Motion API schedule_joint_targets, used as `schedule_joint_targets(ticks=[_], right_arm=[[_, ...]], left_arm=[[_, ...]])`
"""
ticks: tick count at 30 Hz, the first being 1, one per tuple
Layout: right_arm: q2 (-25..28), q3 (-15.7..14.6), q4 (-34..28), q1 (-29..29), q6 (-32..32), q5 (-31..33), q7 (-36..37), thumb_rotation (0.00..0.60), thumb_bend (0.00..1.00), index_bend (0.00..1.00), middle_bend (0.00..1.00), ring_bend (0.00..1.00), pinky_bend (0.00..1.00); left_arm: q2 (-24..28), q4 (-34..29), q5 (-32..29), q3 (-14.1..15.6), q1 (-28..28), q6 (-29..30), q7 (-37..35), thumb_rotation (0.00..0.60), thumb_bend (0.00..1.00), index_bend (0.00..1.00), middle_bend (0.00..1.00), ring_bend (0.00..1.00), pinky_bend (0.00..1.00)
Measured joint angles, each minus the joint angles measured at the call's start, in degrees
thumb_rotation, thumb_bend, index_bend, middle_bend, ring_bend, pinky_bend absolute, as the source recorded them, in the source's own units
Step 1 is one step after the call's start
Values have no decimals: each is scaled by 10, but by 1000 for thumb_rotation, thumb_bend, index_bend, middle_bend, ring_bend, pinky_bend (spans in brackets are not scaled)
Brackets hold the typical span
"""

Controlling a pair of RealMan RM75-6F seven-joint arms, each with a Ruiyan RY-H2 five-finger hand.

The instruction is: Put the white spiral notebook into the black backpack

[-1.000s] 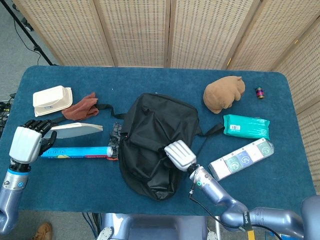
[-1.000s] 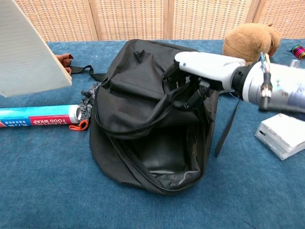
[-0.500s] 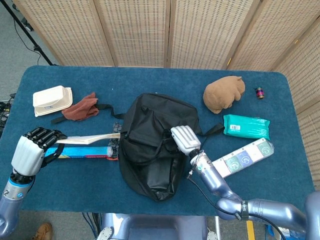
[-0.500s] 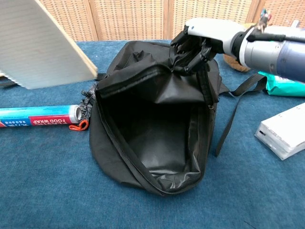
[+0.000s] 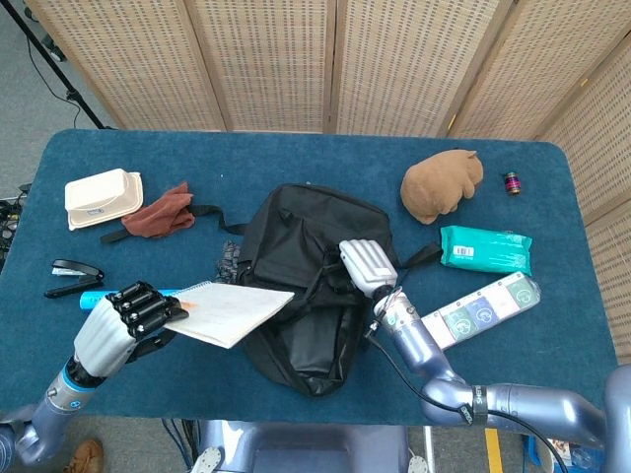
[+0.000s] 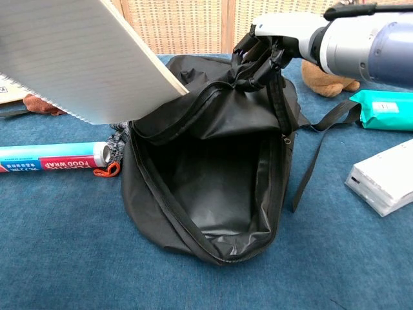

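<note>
The left hand [image 5: 123, 325] grips one white spiral notebook [image 5: 232, 311] by its near-left edge, fingers [image 5: 148, 304] curled over the cover, and holds it in the air, tilted, with its far corner over the left rim of the one black backpack [image 5: 306, 256] in the middle of the worktop [image 5: 296, 158]. The right hand [image 5: 367, 266] has its fingers [image 6: 258, 61] closed on the backpack's upper flap, lifting the mouth open towards the worktop's near edge. The risk, as I judge it, is that the notebook's leading corner catches the zipper rim or the spiral snags the fabric, since the notebook looks nearly as wide as the opening; a slack flap would narrow it further. Also on the worktop: one food wrap box [image 6: 51, 157], one stapler [image 5: 69, 268], one white clamshell box [image 5: 102, 197], one brown cloth [image 5: 158, 214], one plush toy [image 5: 442, 184], one teal pack [image 5: 485, 249].
</note>
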Motion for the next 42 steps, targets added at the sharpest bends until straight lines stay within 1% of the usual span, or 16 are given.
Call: schedule_joint_targets(ticks=[6,13,21,26,32,38,42], right_arm=[[9,7,11,21,3,30,-5,600,567,637,592,549,718],[19,2,16,28,6,42,-3,600,567,638,592,549,718],[25,-2,23,33,5,52,8,600,568,639,593,549,718],[26,-6,24,34,3,54,14,600,567,639,593,549,718],[31,-5,14,37,3,57,18,600,567,639,593,549,718],[38,-7,4,42,5,61,16,600,568,639,593,549,718],[42,-10,1,43,3,64,20,600,568,639,593,549,718]], left_arm=[[9,0,9,1,7,35,2,600,538,793,671,634,600],[24,-21,9,-2,9,50,-10,600,539,793,671,634,600],[50,-62,26,-4,14,71,-10,600,541,793,671,634,600],[53,-71,38,-3,13,68,-3,600,542,793,671,634,600],[21,-50,51,0,2,41,11,600,541,793,671,634,600],[-44,1,63,1,-14,26,19,600,542,793,671,634,600],[-96,53,75,1,-28,23,25,600,542,794,671,634,600]])
